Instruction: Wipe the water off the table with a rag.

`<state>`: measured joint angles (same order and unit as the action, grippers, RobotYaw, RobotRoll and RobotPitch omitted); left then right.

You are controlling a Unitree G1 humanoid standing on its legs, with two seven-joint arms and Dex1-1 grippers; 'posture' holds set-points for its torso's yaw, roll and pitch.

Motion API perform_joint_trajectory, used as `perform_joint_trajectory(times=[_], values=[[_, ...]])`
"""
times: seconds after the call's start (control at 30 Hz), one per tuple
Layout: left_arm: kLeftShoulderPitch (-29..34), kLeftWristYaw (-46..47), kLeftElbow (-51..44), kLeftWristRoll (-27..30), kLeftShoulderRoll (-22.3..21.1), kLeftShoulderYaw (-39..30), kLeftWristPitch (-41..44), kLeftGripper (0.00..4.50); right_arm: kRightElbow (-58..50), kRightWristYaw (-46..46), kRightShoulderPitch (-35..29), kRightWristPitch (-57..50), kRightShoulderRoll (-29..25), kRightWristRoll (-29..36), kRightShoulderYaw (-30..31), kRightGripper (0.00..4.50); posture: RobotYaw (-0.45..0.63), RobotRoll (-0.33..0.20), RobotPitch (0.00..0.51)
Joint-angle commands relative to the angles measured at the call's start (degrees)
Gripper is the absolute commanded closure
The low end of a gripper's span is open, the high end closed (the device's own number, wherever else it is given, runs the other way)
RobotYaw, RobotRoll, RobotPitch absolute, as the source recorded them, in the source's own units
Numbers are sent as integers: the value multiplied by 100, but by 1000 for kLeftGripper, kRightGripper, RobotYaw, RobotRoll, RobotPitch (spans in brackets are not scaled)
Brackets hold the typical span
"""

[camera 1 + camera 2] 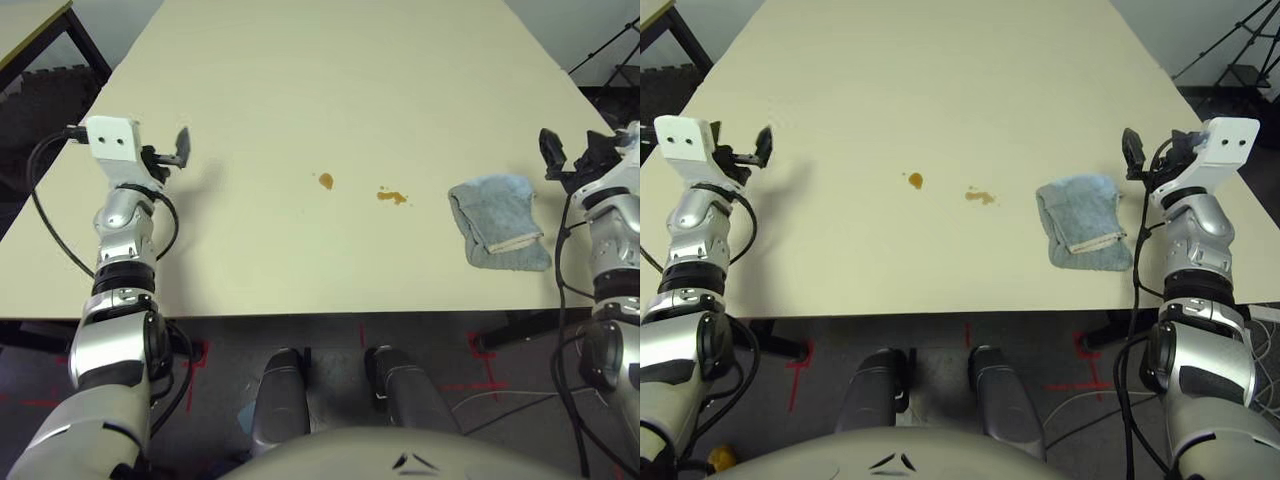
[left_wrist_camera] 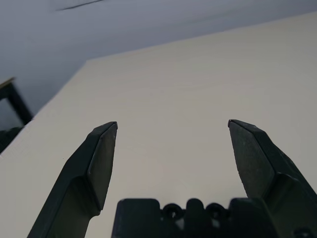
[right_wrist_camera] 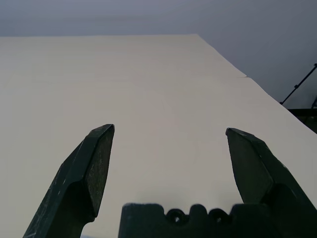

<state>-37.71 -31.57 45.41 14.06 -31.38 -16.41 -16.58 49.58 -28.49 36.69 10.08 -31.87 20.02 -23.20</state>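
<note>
On the pale cream table [image 1: 300, 90], two amber-brown water spots lie near the middle: a roundish drop [image 1: 326, 181] and, to its right, an irregular splatter [image 1: 392, 197]. The light blue-grey rag [image 1: 498, 233] lies folded right of the splatter, its cream hem strip toward the front. My right gripper [image 1: 1135, 152] hovers just right of the rag, open and holding nothing. My left gripper [image 1: 176, 150] hangs over the table's left side, well left of the drop, also open. The wrist views show each gripper's fingers [image 2: 94, 168] [image 3: 89, 173] spread over bare tabletop.
The table's front edge [image 1: 300, 316] runs just ahead of my body. Another table's corner [image 1: 30, 25] stands at the far left, and a tripod [image 1: 1240, 45] stands beyond the right edge. Cables trail on the floor below.
</note>
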Motion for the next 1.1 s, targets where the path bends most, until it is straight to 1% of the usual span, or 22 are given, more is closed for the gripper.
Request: perform_joint_trajectory(times=[0.03,0.13,0.2,0.33,0.43,0.6,0.87,0.97,1.1], values=[[301,-887,-683,365,87,216,528,0,-22,30,-13,-42,9,-9,-13,8,-28,0,140],[782,-1948,-1659,813,-12,508,1259,0,-61,43,-55,-50,12,7,-33,8,-41,0,137],[1044,-2411,-2209,1099,-95,603,1761,0,-81,51,-82,-53,10,17,-48,8,-45,0,138],[1297,-2896,-2787,1403,-198,687,2436,0,-177,67,-182,-121,-10,62,-98,8,-63,0,136],[1370,-3053,-2995,1487,-227,708,2727,0,-283,66,-268,-356,-82,139,-149,8,-72,0,137],[1402,-3143,-3089,1374,-223,727,2820,0,-728,-378,-448,-1278,-315,459,-161,8,-83,0,138],[1288,-3161,-2934,1238,-159,775,2717,0,-2038,-1060,-1040,-3238,-810,869,-7,8,-100,0,134],[1250,-3162,-2893,1206,-118,801,2683,0,-2521,-1259,-1299,-3891,-885,1044,54,8,-111,0,131],[1183,-3153,-2823,1181,-73,844,2643,0,-2962,-1325,-1609,-4387,-832,1066,183,8,-115,0,131]])
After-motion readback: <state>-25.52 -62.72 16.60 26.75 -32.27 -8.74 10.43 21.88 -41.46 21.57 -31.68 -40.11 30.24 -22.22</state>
